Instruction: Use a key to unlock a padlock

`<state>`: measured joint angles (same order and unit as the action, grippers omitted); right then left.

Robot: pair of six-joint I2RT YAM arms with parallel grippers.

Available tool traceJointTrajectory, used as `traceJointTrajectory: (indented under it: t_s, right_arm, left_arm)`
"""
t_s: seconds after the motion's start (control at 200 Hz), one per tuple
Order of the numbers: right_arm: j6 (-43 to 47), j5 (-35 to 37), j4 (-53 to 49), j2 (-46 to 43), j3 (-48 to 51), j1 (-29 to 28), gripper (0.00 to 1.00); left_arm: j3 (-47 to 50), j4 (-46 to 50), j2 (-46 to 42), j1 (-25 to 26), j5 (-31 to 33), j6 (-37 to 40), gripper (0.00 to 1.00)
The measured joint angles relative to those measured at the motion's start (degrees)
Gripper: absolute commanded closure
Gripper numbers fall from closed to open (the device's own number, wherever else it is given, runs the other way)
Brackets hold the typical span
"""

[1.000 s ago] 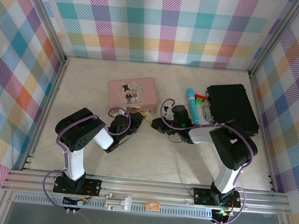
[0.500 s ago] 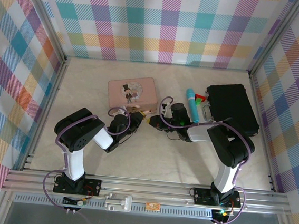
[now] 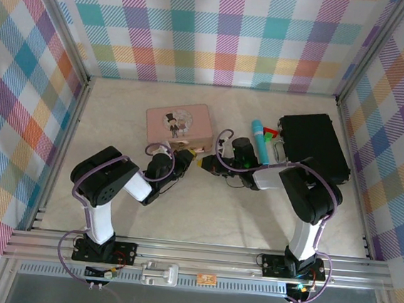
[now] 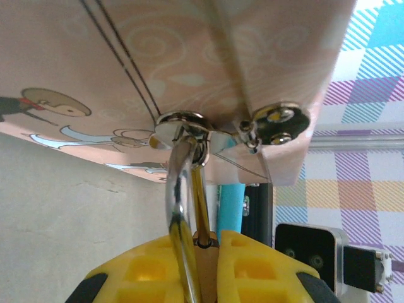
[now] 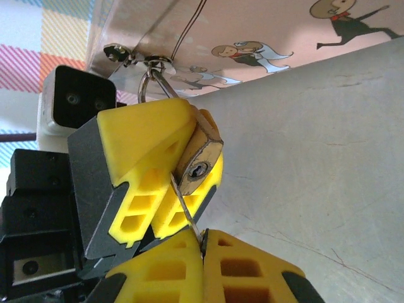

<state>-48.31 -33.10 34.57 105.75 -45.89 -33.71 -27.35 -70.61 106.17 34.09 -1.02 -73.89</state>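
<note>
Top external: worktop (image 3: 210,217) boxed in by plaid walls. Black case (image 3: 316,144) sat far right. Pink tin (image 3: 178,124) lay left of centre, near the back. Teal tube (image 3: 261,143) lay between the tin and the case, just beside the case's left edge. Both my arms reached in toward the middle, and the two hands met just in front of the tin's near right corner.

Left hand (image 4: 202,243): yellow fingers pressed in on the padlock (image 5: 199,165), pinching its brass body from both sides. On the left wrist view the silver shackle rose out of the gap between my fingers and passed through the metal ring on the tin's front edge, so the padlock hung off the tin's clasp, clear of the worktop. On the right wrist view the body sat tilted, keyhole face turned toward the right hand.

Right hand (image 5: 203,243): fingers pressed together, pinching the key (image 5: 187,211) by its end. It showed as a thin silvery strip running up-left from my fingertips to the padlock's lower edge, touching or almost touching the body right beside the keyhole. Couldn't tell whether the tip was actually inside the keyhole.
</note>
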Motion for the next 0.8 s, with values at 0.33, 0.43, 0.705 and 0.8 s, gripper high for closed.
traceJointTrajectory:
  t_s: [0.33,0.43,0.705,0.8]
  right_arm:
    - [4.85,-6.62,-3.26,1.18,-2.32,2.67,1.0]
    - [5.22,-7.34,-4.22,1.81,-3.26,3.04,1.0]
    - [5.84,-7.41,-3.34,1.44,-1.01,4.22,1.0]
    - [6.4,-7.39,-3.41,1.44,1.11,4.52,1.0]
  left_arm:
    - [0.07,-0.04,-0.48,-0.46,-2.93,1.53,1.0]
    - [0.11,-0.04,-0.48,-0.7,-2.99,1.62,1.0]
    - [0.44,0.02,-0.48,-0.87,-3.67,1.95,1.0]
    - [0.42,-0.37,-0.48,-0.94,-4.13,2.38,1.0]
